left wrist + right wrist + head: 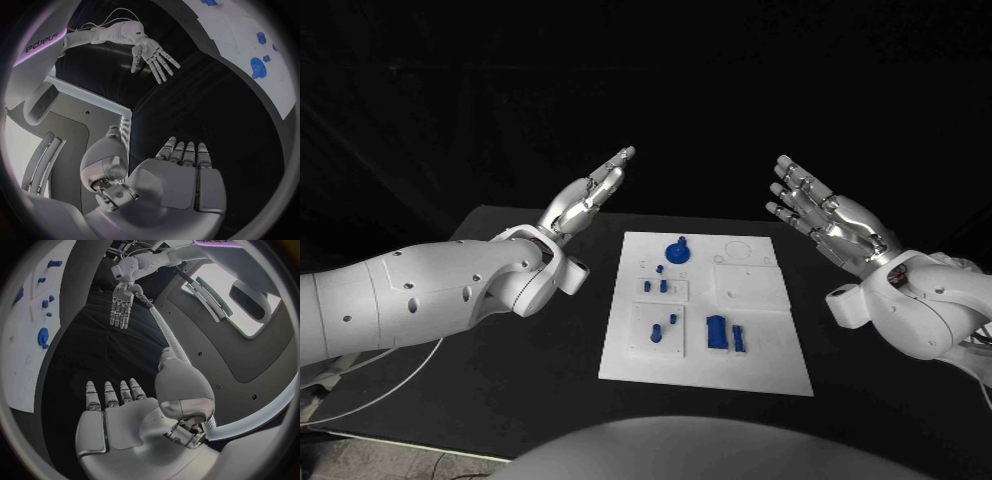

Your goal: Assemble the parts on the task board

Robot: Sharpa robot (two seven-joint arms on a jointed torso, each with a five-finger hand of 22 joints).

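Left hand [589,192] hovering at board's 10 o'clock, fingers together, holding nothing | right hand [826,222] hovering at 2 o'clock, splayed and likewise empty, likely a ready pose flanking the work | task board [769,355] lying mid-table, blue parts [723,332] sitting toward its 7 o'clock side | faint outlines at 1 o'clock hard to make out.
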